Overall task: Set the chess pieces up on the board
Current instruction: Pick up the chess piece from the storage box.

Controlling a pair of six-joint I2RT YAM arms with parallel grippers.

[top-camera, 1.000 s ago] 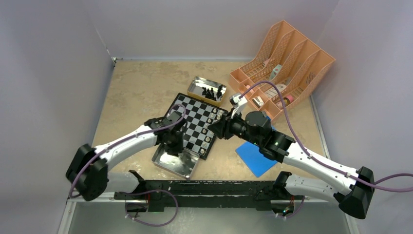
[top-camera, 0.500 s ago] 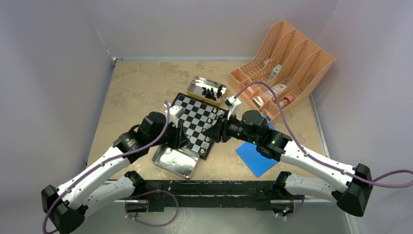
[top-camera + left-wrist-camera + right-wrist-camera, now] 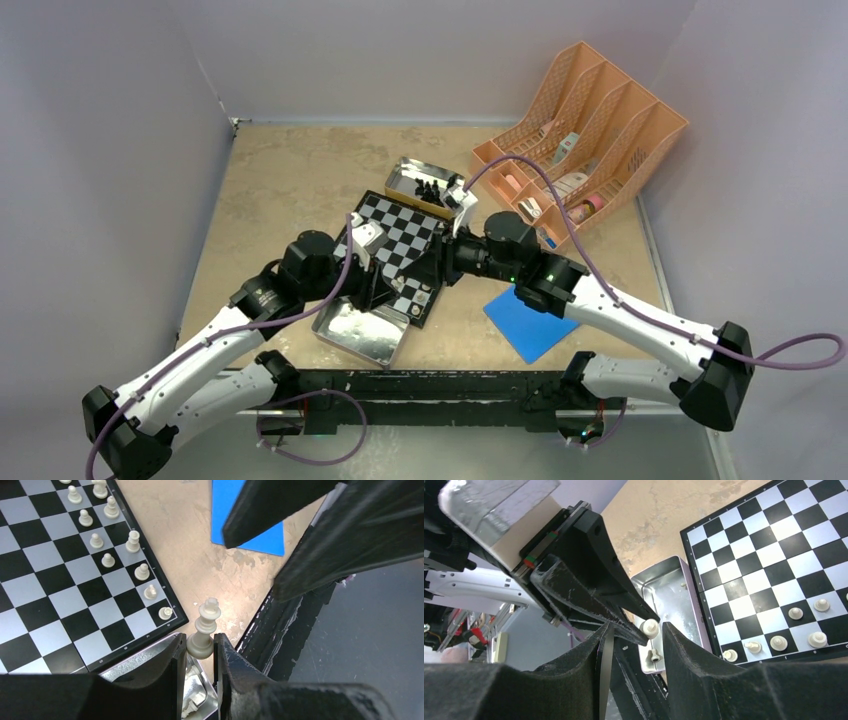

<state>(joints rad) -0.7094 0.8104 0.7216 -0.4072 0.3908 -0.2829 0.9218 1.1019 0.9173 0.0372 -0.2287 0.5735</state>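
Raised off the near tin (image 3: 360, 335) since a second ago, the left end effector (image 3: 200, 644) is seen clenched on the base of a cream-white king (image 3: 205, 625), held upright just off the board (image 3: 45, 600) corner. The right end effector (image 3: 636, 630) is spread just short of its crown, so a handover is best closed squarely. Cream pieces (image 3: 107, 560) are ranked along one board edge, while black pieces (image 3: 430, 188) are left in the far tin (image 3: 404, 172).

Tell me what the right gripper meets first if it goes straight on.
Likely the white piece pinched in the left gripper, just ahead of the right gripper's open fingers; depth is unclear.
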